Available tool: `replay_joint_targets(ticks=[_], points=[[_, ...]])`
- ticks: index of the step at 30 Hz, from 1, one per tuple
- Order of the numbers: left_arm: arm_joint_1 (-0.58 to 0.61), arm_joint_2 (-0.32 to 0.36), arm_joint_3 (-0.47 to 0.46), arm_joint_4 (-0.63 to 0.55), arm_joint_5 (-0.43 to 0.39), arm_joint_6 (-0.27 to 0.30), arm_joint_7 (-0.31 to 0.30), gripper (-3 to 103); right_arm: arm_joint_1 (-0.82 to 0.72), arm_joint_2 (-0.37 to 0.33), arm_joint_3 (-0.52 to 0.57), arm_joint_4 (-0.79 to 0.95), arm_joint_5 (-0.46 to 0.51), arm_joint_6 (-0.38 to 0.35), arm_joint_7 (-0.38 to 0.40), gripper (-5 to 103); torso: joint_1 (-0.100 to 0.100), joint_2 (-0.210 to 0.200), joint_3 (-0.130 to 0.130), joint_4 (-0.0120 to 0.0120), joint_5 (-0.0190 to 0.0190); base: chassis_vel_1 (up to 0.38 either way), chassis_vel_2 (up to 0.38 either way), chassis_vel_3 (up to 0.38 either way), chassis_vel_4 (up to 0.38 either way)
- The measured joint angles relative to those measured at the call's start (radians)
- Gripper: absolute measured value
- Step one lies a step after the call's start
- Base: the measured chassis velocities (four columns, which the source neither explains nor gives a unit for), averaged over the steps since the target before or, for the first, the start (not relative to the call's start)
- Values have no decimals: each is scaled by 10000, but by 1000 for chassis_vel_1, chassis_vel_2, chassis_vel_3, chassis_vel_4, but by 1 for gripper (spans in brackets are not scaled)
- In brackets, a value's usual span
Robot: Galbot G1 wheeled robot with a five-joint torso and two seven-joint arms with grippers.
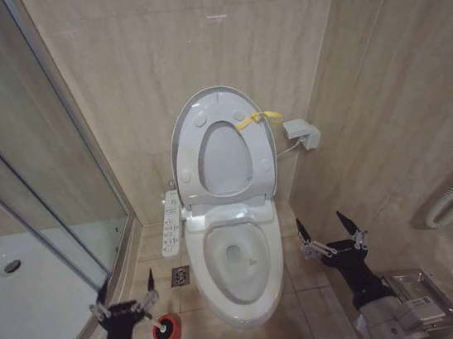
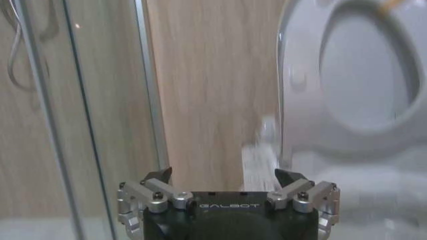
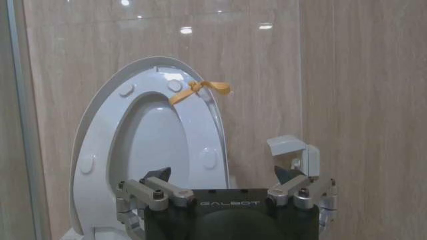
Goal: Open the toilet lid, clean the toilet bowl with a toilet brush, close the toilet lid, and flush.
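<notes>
Head view shows the large smooth white plastic toilet lid (image 1: pixel 220 108) already raised, leaning upright against the beige tiled wall (image 1: pixel 127 49) with the ring-shaped white seat (image 1: pixel 223 157) in front of it and a small yellow tag (image 1: pixel 257 119) at its right rim. The white glossy ceramic toilet bowl (image 1: pixel 239 255) lies open below, with a little water at the bottom. The left gripper (image 1: pixel 125 298) hovers low at the near left, its fingers spread apart and empty. Just to its right, on the floor, stands the red round holder cup (image 1: pixel 168 331); the thin white stick handle of the toilet brush (image 1: pixel 147 318) leans from it toward this gripper. So the left arm is clearly nearer to the brush. The right gripper (image 1: pixel 330 231) waits on the right of the bowl, fingers also apart, holding nothing.
</notes>
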Motion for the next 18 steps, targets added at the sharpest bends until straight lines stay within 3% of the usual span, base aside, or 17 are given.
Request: replay_joint_targets(ticks=[8,18], points=[[266,337,464,-9,-112,-81,38,100,0,0,-1,-1,0,0,0,100,2,0,0,-3,2,0,0,0,0],[898,276,346,1222,682,-1383,62,100,0,-1,-1,0,0,0,0,100,2,0,0,-2,2,0,0,0,0]])
